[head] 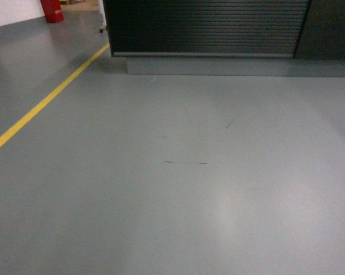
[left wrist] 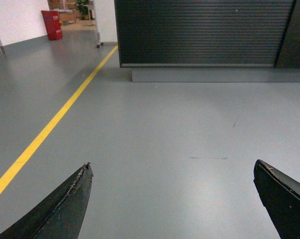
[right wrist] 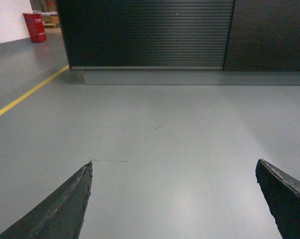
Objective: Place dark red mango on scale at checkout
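Note:
The checkout (head: 209, 27) is a black counter with a ribbed slat front on a grey plinth, straight ahead across bare grey floor; it also fills the top of the left wrist view (left wrist: 204, 32) and the right wrist view (right wrist: 150, 32). Its top is out of view, and the scale and the dark red mango are out of view. My left gripper (left wrist: 172, 167) is open, with only floor between its dark fingers (left wrist: 65, 206). My right gripper (right wrist: 173, 164) is open too, fingers (right wrist: 60, 209) wide apart and empty. Neither gripper appears in the head view.
A yellow floor line (head: 46, 103) runs diagonally on the left toward the counter's left corner. A red container (head: 52, 10) stands far back left by a white wall. A plain dark panel (right wrist: 269, 35) adjoins the slatted front on the right.

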`<state>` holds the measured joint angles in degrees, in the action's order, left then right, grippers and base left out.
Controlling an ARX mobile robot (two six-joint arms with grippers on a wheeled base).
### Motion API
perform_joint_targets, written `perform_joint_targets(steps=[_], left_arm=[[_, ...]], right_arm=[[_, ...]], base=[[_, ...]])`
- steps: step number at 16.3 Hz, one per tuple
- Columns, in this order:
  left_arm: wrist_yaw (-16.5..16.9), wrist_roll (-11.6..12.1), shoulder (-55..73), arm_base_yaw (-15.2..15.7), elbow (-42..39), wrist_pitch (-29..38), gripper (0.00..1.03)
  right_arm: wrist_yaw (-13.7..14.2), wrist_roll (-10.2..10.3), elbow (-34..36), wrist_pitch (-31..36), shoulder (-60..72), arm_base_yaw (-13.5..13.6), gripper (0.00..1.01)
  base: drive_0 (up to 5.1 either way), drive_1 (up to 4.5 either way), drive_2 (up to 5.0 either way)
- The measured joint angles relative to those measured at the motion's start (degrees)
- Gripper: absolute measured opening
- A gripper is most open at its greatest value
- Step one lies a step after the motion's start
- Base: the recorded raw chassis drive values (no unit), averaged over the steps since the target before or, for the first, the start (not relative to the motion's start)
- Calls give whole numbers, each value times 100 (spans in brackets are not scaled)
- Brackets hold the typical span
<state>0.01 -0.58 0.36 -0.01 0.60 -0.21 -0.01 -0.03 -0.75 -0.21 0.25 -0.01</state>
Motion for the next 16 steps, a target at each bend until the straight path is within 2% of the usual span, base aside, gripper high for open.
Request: perform_joint_targets(steps=[16], left_arm=[[0,-2,0,0,0,0,98]], right_arm=[[0,0,0,0,0,0,98]], base=[[0,0,0]])
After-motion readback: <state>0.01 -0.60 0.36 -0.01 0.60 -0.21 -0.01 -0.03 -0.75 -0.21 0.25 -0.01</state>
